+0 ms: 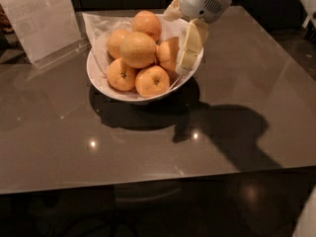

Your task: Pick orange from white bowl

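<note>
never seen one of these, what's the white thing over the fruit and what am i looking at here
The white and cream part is the end of a robot arm; its hand does the grasping. It hangs at the right rim of the glossy white round bowl, with nothing visibly held. One camera looks down on the shiny grey-brown table. The bowl holds a big, pale, dimpled orange on top, smaller brighter oranges around it. A clear stand with paper sits back left.
</note>
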`<action>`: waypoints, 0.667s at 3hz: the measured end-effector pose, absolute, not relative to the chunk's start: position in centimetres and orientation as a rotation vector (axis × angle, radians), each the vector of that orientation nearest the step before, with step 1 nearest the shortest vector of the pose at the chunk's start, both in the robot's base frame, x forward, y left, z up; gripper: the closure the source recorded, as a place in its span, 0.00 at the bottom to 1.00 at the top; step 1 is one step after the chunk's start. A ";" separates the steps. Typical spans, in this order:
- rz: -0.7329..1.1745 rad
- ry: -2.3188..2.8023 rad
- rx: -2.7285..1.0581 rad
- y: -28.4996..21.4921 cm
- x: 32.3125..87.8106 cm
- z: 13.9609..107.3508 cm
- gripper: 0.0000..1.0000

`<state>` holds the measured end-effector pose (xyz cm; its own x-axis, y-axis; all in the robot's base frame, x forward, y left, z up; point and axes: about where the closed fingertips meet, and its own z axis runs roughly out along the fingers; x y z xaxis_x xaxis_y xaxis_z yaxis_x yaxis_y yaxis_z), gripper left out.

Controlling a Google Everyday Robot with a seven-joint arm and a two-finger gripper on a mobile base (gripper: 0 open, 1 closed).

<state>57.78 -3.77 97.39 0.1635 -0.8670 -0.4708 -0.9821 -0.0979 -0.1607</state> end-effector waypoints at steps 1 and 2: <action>0.407 1.705 -2.066 -1.1 58.8 96.6 0.00; 0.449 1.681 -2.101 0.8 59.6 95.6 0.00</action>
